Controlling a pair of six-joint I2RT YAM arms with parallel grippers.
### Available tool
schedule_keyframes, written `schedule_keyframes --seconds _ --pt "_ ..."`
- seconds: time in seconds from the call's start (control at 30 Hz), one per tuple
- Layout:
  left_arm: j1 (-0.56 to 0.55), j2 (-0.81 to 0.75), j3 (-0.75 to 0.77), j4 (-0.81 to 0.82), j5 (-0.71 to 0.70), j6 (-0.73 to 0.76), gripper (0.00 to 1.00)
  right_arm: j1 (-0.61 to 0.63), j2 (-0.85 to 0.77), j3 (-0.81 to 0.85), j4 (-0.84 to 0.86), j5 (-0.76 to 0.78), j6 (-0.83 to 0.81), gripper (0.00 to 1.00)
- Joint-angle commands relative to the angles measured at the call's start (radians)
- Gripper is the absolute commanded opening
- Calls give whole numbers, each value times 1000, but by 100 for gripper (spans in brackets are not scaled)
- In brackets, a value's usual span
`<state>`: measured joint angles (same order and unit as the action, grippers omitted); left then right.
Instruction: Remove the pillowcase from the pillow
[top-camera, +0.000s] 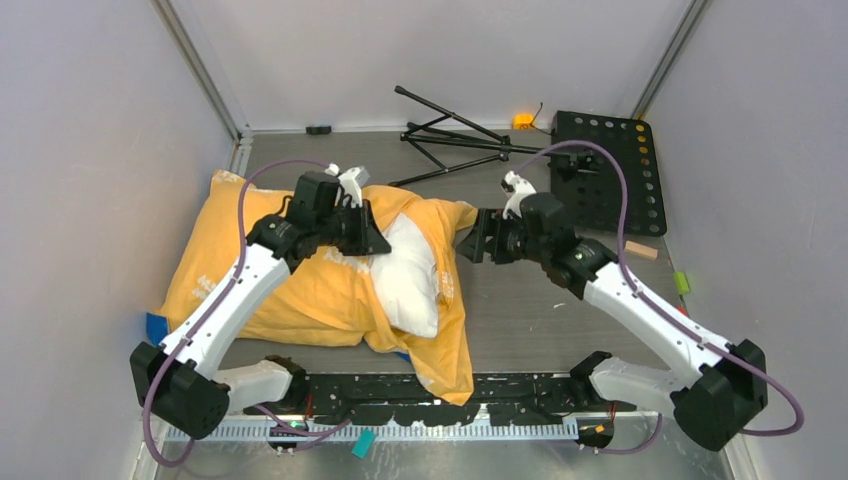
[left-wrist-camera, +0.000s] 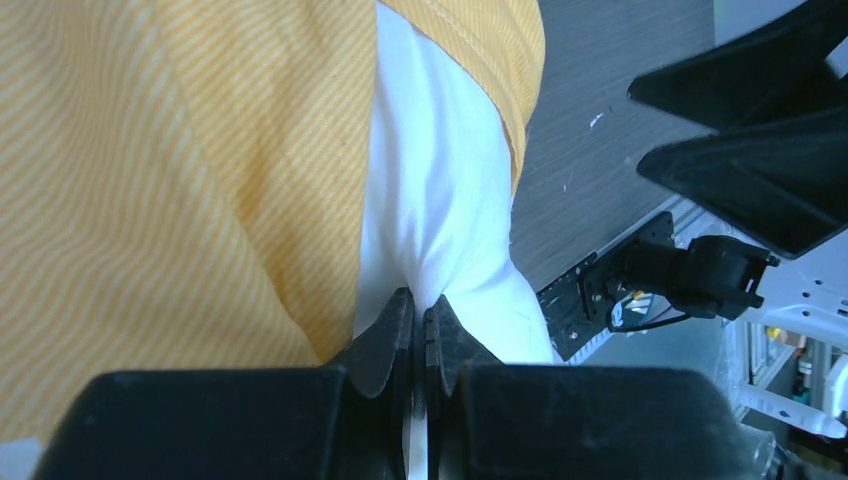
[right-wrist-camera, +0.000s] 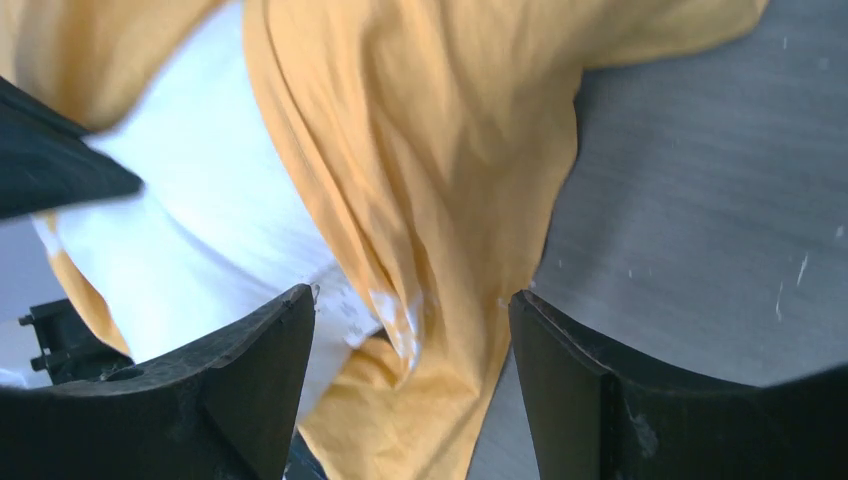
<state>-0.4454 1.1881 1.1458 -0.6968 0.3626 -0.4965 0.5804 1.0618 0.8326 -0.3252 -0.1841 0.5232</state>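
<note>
Pillowcase (top-camera: 300, 290) lies left on the grey surface (top-camera: 540, 320), pillow (top-camera: 410, 275) poking from its mouth. Left pincer (left-wrist-camera: 420, 300) is clamped on white pillow cloth. Right pincer (right-wrist-camera: 412, 300) gapes wide around the orange hem; it should close on hem alone, then pull against the left's hold. Beyond: folded tripod (top-camera: 450, 135), perforated board (top-camera: 610, 170), pale walls.

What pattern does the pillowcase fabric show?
The pillowcase has fine orange-yellow stripes, clearest in the left wrist view.

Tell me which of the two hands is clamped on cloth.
The left hand: its jaws are shut on a pinch of the white pillow. The right hand is open, jaws apart at the pillowcase edge.
</note>
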Motion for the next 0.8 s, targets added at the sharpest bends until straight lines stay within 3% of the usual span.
schedule_keyframes --seconds 0.0,0.43,0.5,0.57,0.6,0.77 --pt "3 -67 -72 93 61 -57 0 9 125 175 -48 -22 -91 76" --pt "1 -105 -113 58 57 -29 0 108 463 422 -94 159 -160 68" --pt "1 -105 -109 48 62 -25 0 108 497 436 -103 254 -145 54" --pt "1 -109 -105 35 66 -19 0 95 525 450 -116 328 -107 31" --pt "1 -112 -100 26 68 -15 0 77 540 456 -120 326 -81 25" --pt "0 -119 -63 -39 115 19 0 -79 631 476 -78 224 1 24"
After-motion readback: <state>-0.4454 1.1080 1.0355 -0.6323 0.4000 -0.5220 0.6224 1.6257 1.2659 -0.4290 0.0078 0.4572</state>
